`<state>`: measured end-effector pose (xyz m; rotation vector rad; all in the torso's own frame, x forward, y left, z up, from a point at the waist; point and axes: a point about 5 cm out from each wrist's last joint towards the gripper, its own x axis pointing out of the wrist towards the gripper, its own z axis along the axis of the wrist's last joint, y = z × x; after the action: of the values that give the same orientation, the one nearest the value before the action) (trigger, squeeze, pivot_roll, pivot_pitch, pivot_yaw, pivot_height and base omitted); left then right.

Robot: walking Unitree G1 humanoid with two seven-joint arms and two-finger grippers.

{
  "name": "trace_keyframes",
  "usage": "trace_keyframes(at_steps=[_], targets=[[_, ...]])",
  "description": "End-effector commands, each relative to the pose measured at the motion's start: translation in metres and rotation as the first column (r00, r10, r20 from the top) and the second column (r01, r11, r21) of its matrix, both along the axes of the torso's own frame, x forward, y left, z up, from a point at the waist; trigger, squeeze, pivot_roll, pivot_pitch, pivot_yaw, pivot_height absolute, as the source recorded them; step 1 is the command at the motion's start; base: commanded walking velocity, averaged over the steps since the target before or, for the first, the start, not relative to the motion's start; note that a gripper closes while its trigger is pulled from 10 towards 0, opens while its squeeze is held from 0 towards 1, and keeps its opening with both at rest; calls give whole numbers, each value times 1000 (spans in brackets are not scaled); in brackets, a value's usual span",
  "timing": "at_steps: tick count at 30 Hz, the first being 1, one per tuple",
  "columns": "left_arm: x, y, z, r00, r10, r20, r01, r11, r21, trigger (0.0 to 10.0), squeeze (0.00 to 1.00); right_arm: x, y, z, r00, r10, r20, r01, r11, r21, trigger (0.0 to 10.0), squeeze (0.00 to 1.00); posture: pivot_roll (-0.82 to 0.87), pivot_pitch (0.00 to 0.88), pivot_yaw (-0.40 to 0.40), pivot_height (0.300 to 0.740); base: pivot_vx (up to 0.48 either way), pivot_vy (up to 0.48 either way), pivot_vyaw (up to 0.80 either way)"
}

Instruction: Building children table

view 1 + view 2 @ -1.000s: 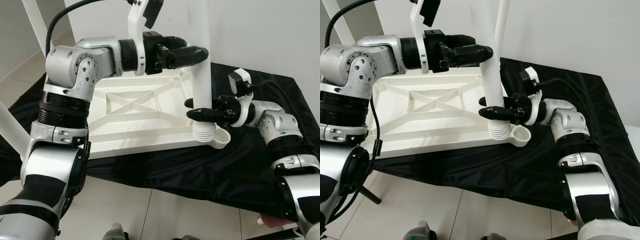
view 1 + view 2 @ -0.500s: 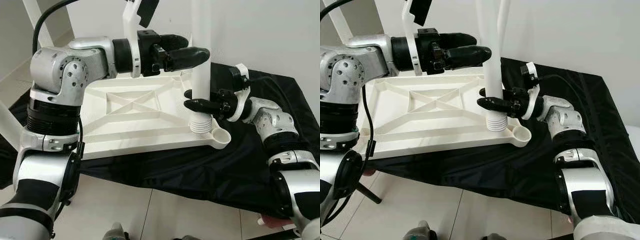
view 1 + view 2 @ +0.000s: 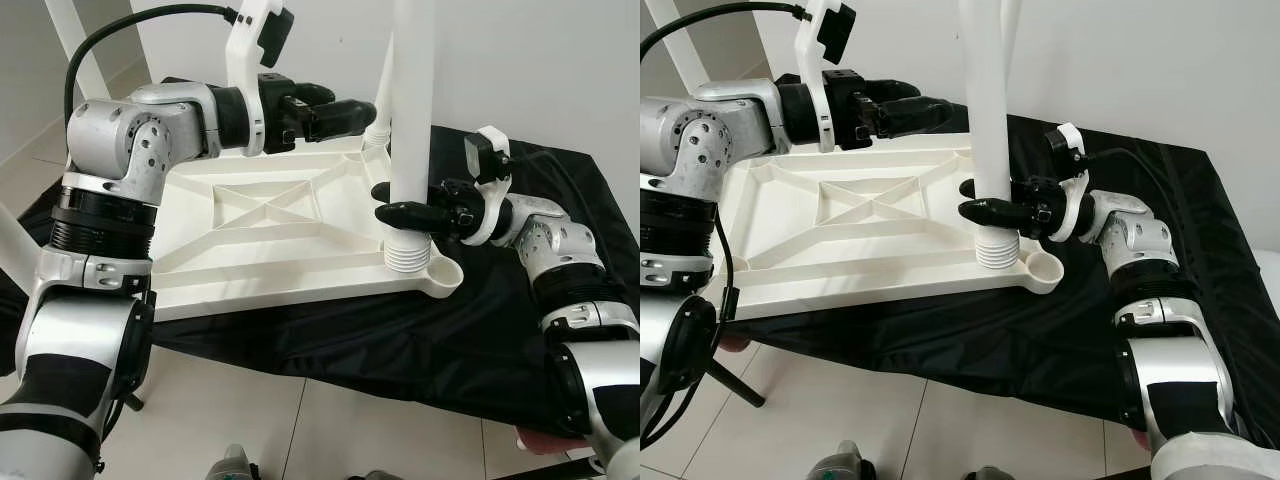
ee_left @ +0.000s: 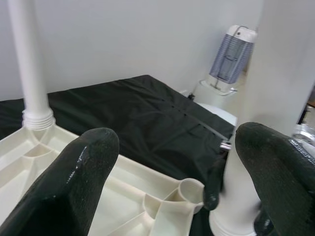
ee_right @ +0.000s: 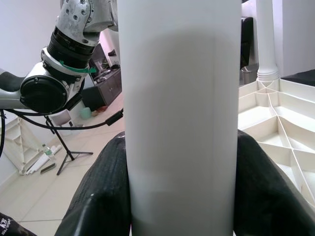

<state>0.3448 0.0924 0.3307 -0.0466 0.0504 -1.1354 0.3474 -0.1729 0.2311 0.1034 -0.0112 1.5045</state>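
Observation:
The white children's table top (image 3: pixel 260 215) lies upside down on a black cloth (image 3: pixel 480 330). A thick white leg (image 3: pixel 410 120) is held upright at its near right corner. The leg's ribbed threaded end (image 3: pixel 407 258) hangs in the air near an open round socket (image 3: pixel 442 272). My right gripper (image 3: pixel 386 203) is shut on the leg just above the threads, and the leg (image 5: pixel 179 113) sits between its fingers (image 5: pixel 103 191). My left gripper (image 3: pixel 350 100) is open, a little left of the leg and apart from it, its fingers (image 4: pixel 83 167) spread wide.
A thinner leg (image 4: pixel 29 59) stands fitted in the far corner socket. More white legs rise at the left (image 3: pixel 70 40) and slant at the near left (image 3: pixel 20 260). A small white heater (image 4: pixel 231 56) stands beyond the cloth. Tiled floor (image 3: pixel 250 420) lies below the table edge.
My left gripper has drawn back to the left, away from the leg. The right gripper has kept the leg almost still, so the threaded end is still near the socket.

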Motion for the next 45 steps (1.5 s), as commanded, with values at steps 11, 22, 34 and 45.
trace_keyframes(at_steps=[11, 22, 34, 45], targets=[[7, -4, 18, 994, 59, 87, -60, 998, 5, 10000, 0, -5, 1, -5, 999, 43, 6, -42, 998, -47, 10000, 0, 2, 0, -7, 740, 0, 0, 0], [8, -25, 31, 984, 76, 161, -78, 997, 9, 10000, 0, -2, 9, -16, 999, 29, -31, -32, 995, -93, 10000, 0, 12, 0, -12, 740, 0, 0, 0], [8, -32, 42, 978, 69, 196, -71, 998, 1, 10000, 0, 4, 17, -20, 998, -18, -61, 10, 992, -124, 10000, 0, 19, 0, -13, 740, 0, 0, 0], [7, -36, 48, 976, 58, 210, -57, 998, -11, 10000, 0, 6, 21, -22, 998, -14, -61, 6, 991, -135, 10000, 0, 15, 0, -10, 740, 0, 0, 0]])
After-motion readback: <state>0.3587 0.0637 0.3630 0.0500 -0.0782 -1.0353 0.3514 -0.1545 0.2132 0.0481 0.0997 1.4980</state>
